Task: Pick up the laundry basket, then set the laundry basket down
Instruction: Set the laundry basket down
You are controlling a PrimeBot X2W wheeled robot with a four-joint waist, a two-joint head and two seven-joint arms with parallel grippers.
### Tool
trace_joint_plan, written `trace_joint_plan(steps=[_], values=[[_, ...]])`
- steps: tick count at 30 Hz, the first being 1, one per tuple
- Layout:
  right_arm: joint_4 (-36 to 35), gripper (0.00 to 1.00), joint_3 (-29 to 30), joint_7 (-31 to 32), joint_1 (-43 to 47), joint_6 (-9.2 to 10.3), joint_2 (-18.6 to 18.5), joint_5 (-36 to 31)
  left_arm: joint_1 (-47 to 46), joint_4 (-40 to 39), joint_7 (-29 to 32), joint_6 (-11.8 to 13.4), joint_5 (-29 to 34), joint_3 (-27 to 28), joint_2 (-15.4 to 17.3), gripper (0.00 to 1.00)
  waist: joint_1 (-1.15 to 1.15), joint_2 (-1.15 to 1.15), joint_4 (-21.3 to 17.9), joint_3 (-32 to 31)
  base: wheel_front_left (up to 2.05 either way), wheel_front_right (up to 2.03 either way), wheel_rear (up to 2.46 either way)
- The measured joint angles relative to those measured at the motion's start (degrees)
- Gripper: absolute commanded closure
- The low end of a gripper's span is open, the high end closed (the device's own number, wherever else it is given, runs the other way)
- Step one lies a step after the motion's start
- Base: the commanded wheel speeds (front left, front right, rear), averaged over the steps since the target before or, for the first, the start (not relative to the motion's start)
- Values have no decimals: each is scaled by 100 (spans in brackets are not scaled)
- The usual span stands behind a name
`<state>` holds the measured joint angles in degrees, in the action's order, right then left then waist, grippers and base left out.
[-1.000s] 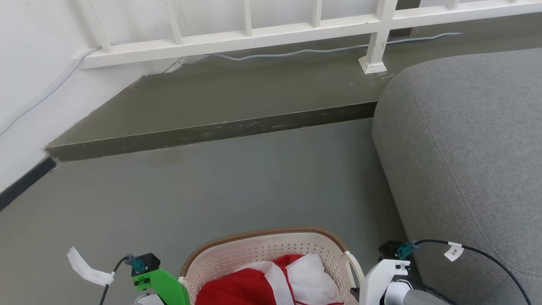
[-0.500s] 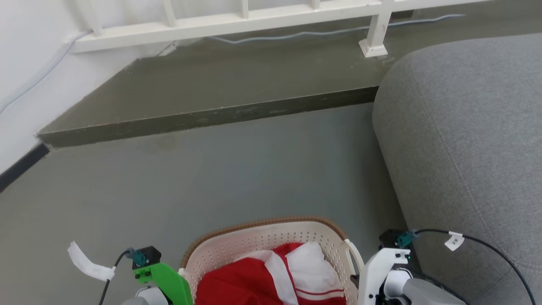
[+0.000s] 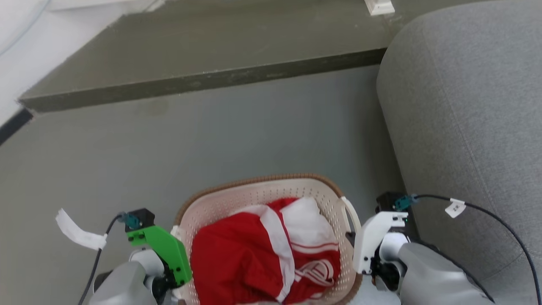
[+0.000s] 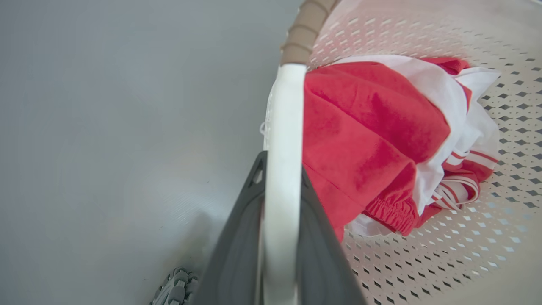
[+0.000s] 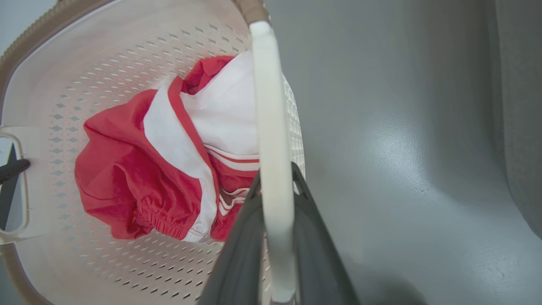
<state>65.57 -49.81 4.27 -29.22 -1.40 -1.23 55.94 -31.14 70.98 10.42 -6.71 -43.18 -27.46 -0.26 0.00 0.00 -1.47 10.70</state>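
The left gripper (image 4: 280, 167) is squeezed tight on one white handle (image 4: 283, 106) of the laundry basket (image 3: 254, 180). The right gripper (image 5: 275, 178) squeezes the other handle (image 5: 271, 106). That makes two grippers, two handles and one basket between them. Inside lies one bundle of red and white clothes (image 3: 254, 250). Past it is grey floor (image 3: 211, 140), a grey sofa (image 3: 465, 106) on the right, then one dark step (image 3: 190, 80).

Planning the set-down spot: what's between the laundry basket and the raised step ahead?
Bare grey floor lies between the laundry basket and the raised step; the head view shows that stretch.
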Motion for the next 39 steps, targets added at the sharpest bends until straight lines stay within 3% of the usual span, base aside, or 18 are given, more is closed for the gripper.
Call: trace_joint_plan(steps=[39], values=[[-7, 100, 137, -886, -2440, 256, -18, -294, -2113, -483, -961, 166, 210, 102, 301, 100, 1, 0, -26, 2732, 0, 0, 0]])
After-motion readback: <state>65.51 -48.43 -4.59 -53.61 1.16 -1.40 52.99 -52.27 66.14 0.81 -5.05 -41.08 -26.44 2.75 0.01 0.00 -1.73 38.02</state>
